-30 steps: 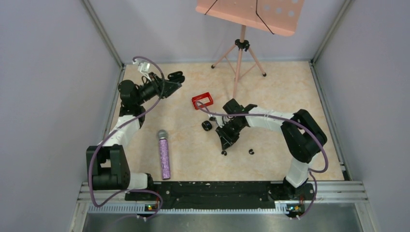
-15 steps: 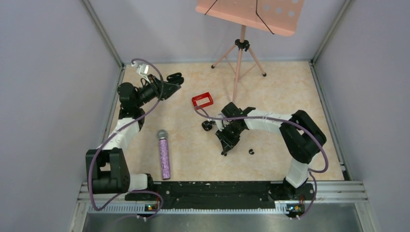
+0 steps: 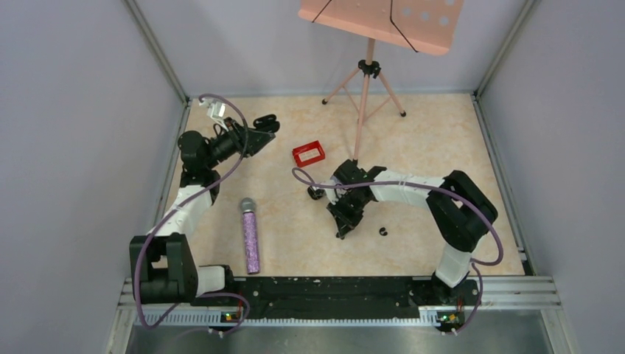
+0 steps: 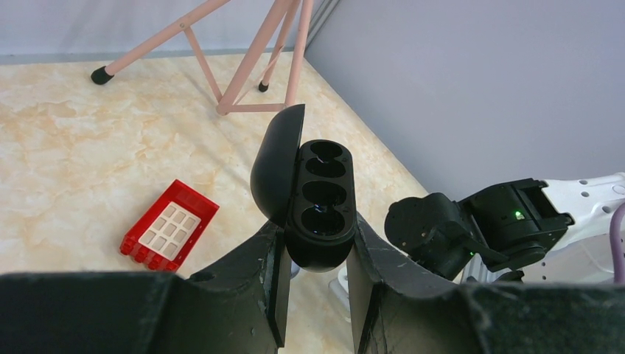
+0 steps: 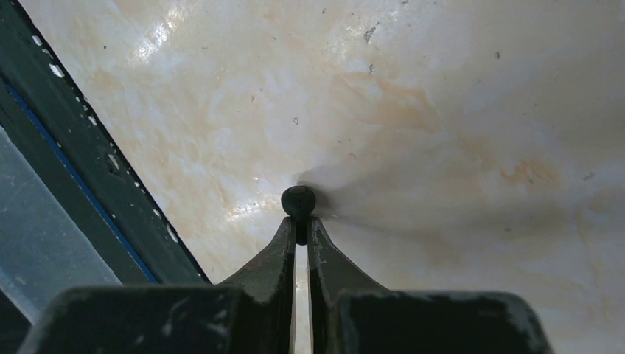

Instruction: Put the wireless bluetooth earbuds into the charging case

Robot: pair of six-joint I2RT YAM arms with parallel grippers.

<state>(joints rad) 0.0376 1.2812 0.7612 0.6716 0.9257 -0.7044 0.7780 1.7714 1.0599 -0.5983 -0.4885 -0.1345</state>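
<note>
Evidently the right tool [image 5: 298, 226] was pinched almost shut, its thin tips clamped on a black earbud [image 5: 298, 200] that sat just past them, low over the table [image 5: 457, 110]. Whether the bud had left the surface I could not tell. A grip so far out on the tips left the bud's body free, which I judged would suit dropping it into a socket. This was near the middle of the table, toward the near edge.

The left tool [image 4: 315, 269] gripped the case [image 4: 322, 195] by its lower end, raised by the far left corner. The lid was swung open and the sockets faced outward, seemingly empty. I judged it was being presented as a steady target.

A second earbud [image 3: 382, 231] lay loose nearby, toward the right edge. A red tray [image 3: 309, 153] sat farther back, and a microphone [image 3: 251, 240] lay toward the near left corner.
</note>
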